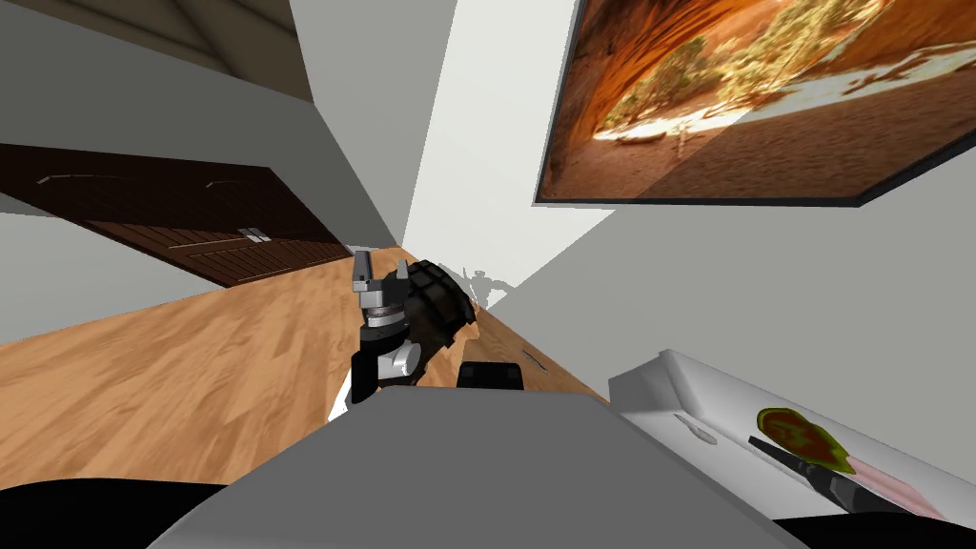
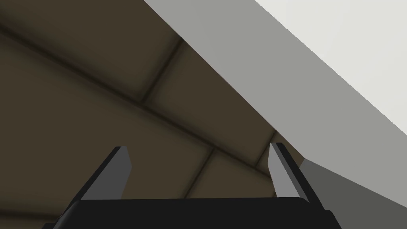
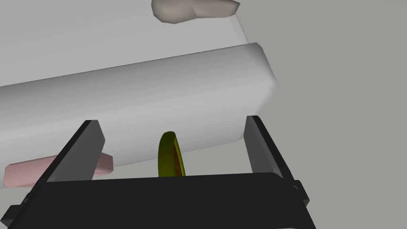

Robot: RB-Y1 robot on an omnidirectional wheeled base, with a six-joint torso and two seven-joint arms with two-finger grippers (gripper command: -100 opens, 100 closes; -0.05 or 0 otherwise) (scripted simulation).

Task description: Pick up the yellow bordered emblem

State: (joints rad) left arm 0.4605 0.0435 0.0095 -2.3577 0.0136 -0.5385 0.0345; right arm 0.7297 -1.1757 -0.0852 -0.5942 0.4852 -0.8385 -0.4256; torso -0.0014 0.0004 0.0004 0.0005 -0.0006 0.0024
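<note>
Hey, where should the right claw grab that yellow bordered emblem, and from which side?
Probably pinch the yellow bordered emblem across its two flat faces, near the rim. It is a thin disc, edge-on to the right claw, whose open fingers stand either side of it. Come in straight along the claw's own line, edge first.
</note>
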